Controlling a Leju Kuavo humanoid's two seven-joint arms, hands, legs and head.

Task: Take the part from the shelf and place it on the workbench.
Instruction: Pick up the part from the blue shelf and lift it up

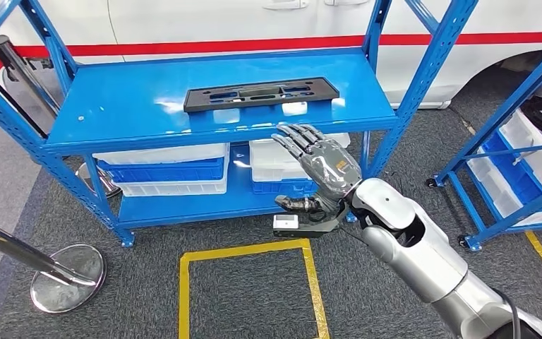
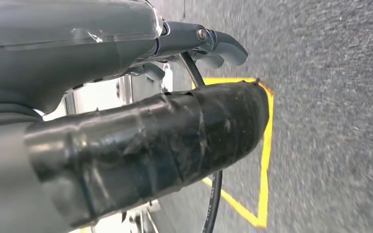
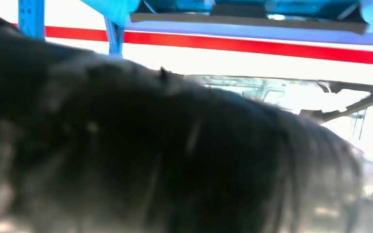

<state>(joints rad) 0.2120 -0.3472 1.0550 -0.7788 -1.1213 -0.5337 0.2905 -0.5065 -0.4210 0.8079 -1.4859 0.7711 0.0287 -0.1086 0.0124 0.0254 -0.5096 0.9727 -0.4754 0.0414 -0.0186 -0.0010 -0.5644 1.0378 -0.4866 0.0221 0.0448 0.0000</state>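
The blue shelf (image 1: 113, 106) carries the part (image 1: 261, 94), a long black panel lying flat on its top level, long axis running side to side along the shelf. The right hand (image 1: 322, 169) hovers just before the shelf edge, below the part, fingers spread, empty. The left hand (image 2: 126, 97) hangs over the floor; its grasp cannot be told.

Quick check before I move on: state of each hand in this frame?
Left hand: holds nothing visible; open or shut cannot be told.
Right hand: open, fingers extended, empty, just short of the black part on the shelf.
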